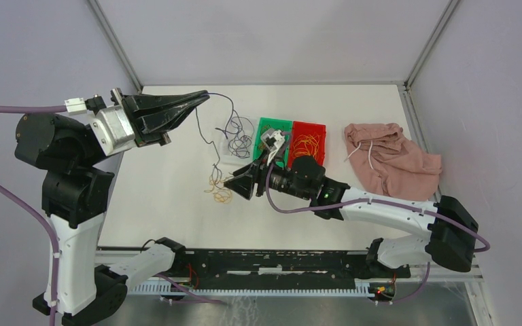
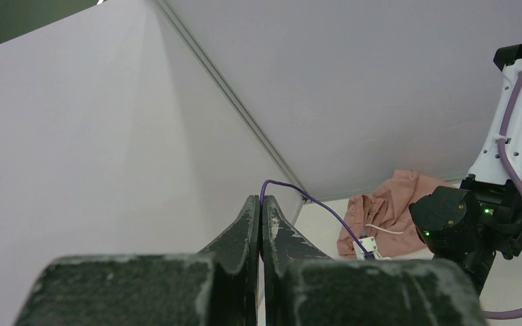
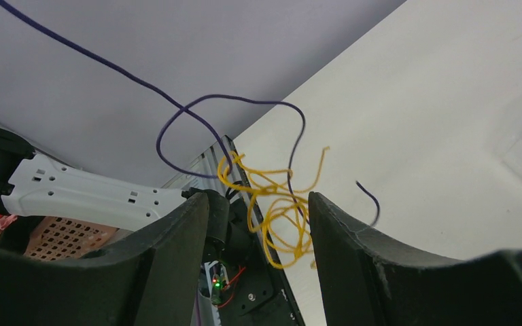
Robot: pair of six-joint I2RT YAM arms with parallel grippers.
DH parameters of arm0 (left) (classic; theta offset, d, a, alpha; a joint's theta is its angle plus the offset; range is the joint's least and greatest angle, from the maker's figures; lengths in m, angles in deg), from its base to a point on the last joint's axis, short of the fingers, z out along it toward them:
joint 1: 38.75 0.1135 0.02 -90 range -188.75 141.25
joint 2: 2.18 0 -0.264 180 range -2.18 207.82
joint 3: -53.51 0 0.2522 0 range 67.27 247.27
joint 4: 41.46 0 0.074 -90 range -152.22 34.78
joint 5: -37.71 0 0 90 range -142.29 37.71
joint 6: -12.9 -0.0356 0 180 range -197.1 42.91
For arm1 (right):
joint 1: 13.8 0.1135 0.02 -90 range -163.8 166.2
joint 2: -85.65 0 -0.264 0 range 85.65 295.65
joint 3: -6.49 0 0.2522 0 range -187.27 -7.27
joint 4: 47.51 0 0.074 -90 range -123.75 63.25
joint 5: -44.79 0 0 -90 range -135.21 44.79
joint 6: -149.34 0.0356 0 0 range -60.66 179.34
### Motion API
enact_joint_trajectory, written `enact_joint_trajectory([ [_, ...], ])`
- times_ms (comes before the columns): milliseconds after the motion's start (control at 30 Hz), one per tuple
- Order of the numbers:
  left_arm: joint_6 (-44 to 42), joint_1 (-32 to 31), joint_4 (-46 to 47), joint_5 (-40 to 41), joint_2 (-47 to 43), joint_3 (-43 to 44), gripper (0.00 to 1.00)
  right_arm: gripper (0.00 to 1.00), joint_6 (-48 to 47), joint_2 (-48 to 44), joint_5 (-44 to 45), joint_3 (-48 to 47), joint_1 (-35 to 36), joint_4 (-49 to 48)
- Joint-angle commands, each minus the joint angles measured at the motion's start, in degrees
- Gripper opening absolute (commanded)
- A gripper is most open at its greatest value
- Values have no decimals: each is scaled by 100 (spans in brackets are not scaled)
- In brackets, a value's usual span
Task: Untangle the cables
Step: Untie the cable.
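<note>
Your left gripper point(image 1: 205, 96) is clamped tight on the purple cable point(image 3: 245, 99) — raised above the table. Your right gripper point(image 1: 234, 184) is spread wide — yellow cables point(image 3: 272, 207) show between its jaws.

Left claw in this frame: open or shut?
Shut. The left claw shows its fingers pressed together in its wrist view, with the purple cable emerging pinched between their tips.

Thin dark purple cable point(image 3: 245, 100) pinched in the closed left claw point(image 1: 204, 96), trailing down in loops, threaded through a yellow-orange tangle point(image 1: 219, 194) just ahead of the spread right claw point(image 1: 231, 184)
</note>
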Motion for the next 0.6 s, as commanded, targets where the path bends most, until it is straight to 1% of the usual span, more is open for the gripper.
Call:
enact_joint_trajectory([
  [0,327,-17,250,-125,8,145,3,62,-31,3,199,-311,22,-209],
  [200,346,-16,249,-142,4,166,3,61,-192,-19,644,-307,25,-118],
  [333,412,-21,306,-173,5,139,3,59,-147,82,680,-391,24,-147],
  [567,418,-18,334,-195,-14,71,3,60,-51,192,477,-537,17,-295],
])
